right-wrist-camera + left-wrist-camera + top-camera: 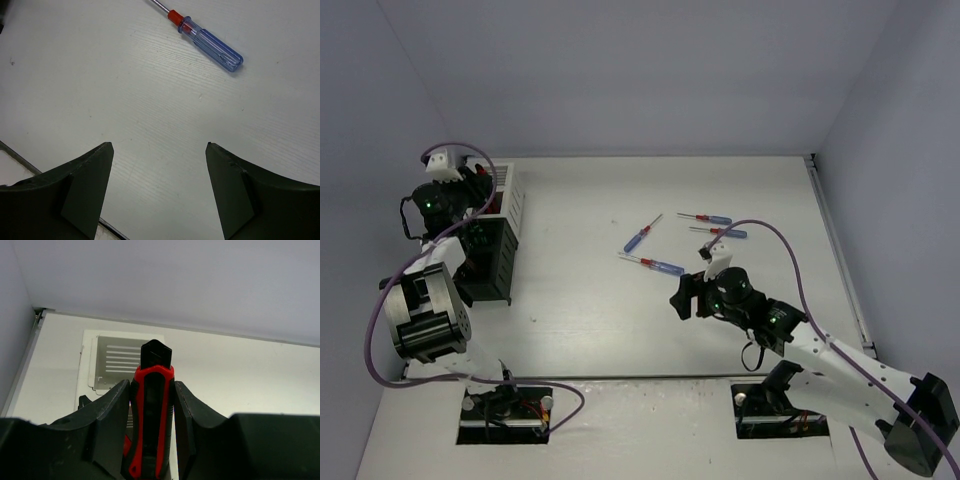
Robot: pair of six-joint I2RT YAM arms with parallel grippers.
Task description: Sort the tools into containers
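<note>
Lower end of red-handled tool (151,415), beyond bottom edge

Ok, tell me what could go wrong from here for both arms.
1. The red-and-black utility knife sticks out past the left jaws toward the white bin; released off-centre, it could catch its rim or fall outside.
2. The blue-handled screwdrivers lie close together; the open right jaws, if lowered onto the nearest one, might nudge its neighbours or set its round handle rolling.
</note>
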